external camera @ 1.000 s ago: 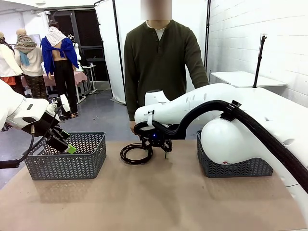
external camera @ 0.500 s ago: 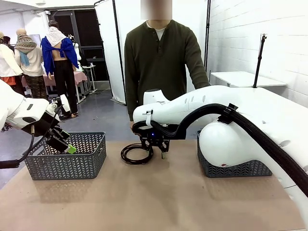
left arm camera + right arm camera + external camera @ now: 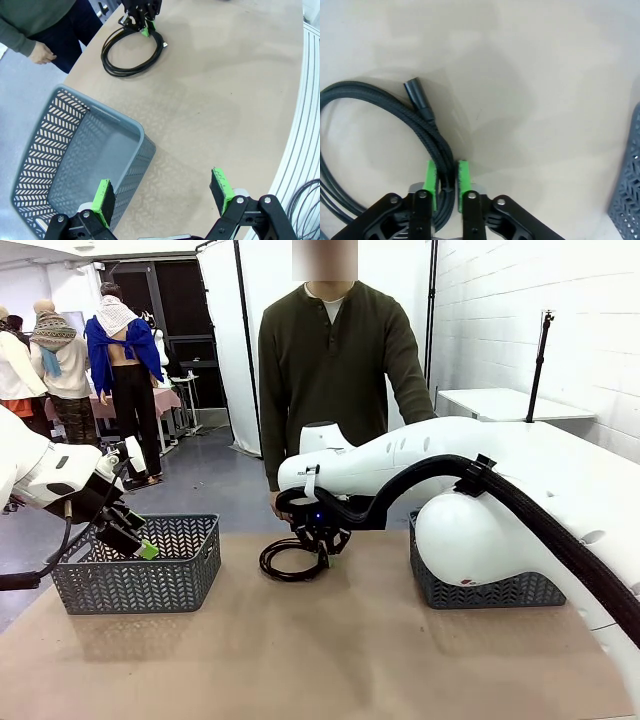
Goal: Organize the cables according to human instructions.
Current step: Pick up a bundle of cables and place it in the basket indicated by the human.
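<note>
One cable (image 3: 287, 561), a thin black cord wound into a round coil, lies on the brown table in front of the human (image 3: 330, 370). My right gripper (image 3: 322, 543) reaches down over the coil's right side. In the right wrist view its green pads (image 3: 430, 181) pinch the bundled strands of the cable (image 3: 426, 131), with a black plug end (image 3: 416, 95) just ahead. The left wrist view shows the same coil (image 3: 131, 47) and the right gripper (image 3: 145, 27) on it. My left gripper (image 3: 136, 542) hovers open over the left basket, nothing between its fingers (image 3: 103, 199).
A grey lattice basket (image 3: 185, 575) stands at the table's left, and it looks hollow in the left wrist view (image 3: 35, 150). A second grey basket (image 3: 520, 590) sits at the right behind my right arm. The person's hand (image 3: 42, 52) hangs by the far edge.
My right gripper has shut on the coil's right side, and the coil has shifted slightly to the right. The left arm has not moved.
</note>
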Tool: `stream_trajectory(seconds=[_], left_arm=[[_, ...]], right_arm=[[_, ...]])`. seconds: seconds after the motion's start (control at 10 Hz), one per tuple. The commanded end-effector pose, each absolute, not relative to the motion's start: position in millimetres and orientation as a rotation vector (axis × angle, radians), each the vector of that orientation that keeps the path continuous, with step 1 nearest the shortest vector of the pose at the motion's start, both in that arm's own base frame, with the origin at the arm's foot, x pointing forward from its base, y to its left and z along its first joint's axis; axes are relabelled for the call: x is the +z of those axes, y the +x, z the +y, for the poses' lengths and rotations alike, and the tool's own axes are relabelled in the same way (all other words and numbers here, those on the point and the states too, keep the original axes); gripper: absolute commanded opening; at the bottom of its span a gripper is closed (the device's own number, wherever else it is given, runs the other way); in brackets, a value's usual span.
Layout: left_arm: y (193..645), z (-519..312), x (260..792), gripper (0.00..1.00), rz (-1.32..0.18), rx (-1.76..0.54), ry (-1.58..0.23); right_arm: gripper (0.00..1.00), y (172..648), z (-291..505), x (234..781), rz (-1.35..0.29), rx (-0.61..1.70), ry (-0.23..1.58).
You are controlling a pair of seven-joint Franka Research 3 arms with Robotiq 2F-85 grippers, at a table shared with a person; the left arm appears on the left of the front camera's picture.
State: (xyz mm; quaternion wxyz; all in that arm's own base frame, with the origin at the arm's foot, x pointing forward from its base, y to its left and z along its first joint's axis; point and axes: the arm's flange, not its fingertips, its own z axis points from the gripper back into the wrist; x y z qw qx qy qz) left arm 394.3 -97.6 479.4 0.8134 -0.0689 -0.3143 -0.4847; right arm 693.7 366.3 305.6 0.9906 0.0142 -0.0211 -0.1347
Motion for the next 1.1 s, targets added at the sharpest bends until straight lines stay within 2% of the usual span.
stream_trajectory(seconds=[0.0,0.3,0.5,1.0], left_arm=[[392,-95,476,1.00,-0.672,-1.030,-0.160],[392,-95,476,1.00,-0.672,-1.030,-0.160],[392,-95,476,1.00,-0.672,-1.030,-0.160],[392,-95,476,1.00,-0.672,-1.030,-0.160]], right_arm=[[0.00,705,368,312,-0.028,-0.261,0.060],[0.00,705,364,322,-0.027,-0.264,0.066],[0.00,703,357,347,-0.050,-0.253,0.080],[0.00,683,326,437,-0.058,0.216,0.040]])
